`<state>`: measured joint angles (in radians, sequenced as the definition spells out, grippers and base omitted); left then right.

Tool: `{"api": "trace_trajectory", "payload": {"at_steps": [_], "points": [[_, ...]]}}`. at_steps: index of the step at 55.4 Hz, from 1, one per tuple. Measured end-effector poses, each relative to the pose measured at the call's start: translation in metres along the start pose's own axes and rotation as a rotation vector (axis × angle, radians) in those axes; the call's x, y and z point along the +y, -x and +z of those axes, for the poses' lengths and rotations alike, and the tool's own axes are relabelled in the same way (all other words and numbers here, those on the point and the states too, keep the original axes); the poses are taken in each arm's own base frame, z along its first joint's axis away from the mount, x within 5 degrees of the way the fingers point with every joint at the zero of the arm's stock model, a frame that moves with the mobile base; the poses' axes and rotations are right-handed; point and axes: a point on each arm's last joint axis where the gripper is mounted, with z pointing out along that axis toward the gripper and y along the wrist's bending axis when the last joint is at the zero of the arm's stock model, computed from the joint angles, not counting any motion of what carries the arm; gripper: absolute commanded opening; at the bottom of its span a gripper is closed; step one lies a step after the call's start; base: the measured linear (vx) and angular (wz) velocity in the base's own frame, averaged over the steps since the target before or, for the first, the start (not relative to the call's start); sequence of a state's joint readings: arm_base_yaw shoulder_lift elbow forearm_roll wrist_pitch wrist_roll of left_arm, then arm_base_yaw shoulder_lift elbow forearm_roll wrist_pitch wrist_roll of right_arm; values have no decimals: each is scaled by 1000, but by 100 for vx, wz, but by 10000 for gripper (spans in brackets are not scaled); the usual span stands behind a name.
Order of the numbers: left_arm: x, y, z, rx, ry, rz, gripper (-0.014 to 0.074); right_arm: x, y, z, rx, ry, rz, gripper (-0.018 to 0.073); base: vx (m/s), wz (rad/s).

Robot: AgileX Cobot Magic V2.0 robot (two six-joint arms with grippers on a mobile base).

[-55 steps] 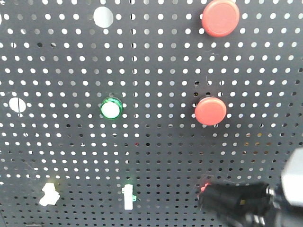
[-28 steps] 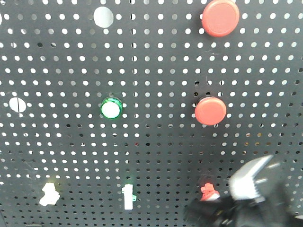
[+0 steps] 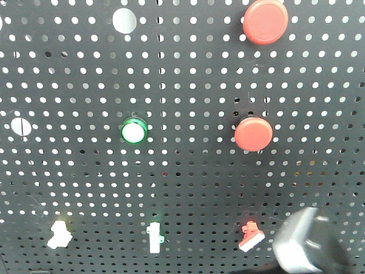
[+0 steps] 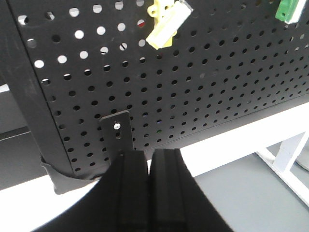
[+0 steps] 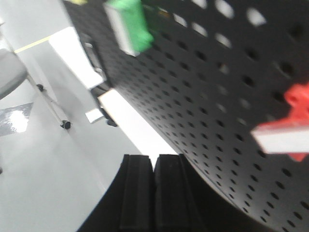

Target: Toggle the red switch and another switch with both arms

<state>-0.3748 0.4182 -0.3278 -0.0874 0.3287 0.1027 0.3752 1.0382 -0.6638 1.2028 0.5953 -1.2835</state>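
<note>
Right, bottom row of the panel (image 3: 188, 188) is where it all happens. The red switch (image 3: 251, 237) sits low on the right, red base against the board, short white lever canted down and to the left. The yellow switch (image 3: 59, 234) is well apart from it at the far left of the same row, with the green toggle (image 3: 154, 238) between them.

The right arm (image 3: 305, 251) shows in the front view as a grey blur just beside the red switch, at its right. Too smeared to say whether it touches. On its wrist camera the right hand (image 5: 154, 162) has both fingers pressed together, nothing held, and the red switch hangs up and to the right of the tips, clear of them.

Over on the left wrist camera, the left hand (image 4: 148, 157) is closed up too, barely a slit between the fingers, empty, parked low near the panel's bottom edge. The yellow switch is up above it, not yet reached.

These levers look like tiny, light, hard plastic with a stiff snap. No gripping needed, I'd say: nudge the white tip with the closed fingertips. Small target, so a push off-centre could skid off onto the board.
</note>
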Motion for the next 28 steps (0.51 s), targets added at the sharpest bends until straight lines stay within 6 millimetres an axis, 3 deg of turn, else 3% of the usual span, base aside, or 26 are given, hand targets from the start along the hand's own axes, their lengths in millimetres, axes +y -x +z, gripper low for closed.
{"api": "trace_trajectory", "payload": {"at_steps": [6, 16, 28], "points": [[0, 0, 0, 0, 0, 0, 3, 9, -3, -18, -53, -39, -26, -6, 0, 0], [0, 0, 0, 0, 0, 0, 3, 21, -35, -52, -165, -189, -43, -6, 0, 0], [0, 0, 0, 0, 0, 0, 3, 30, -61, -106, -486, -478, -74, -6, 0, 0]]}}
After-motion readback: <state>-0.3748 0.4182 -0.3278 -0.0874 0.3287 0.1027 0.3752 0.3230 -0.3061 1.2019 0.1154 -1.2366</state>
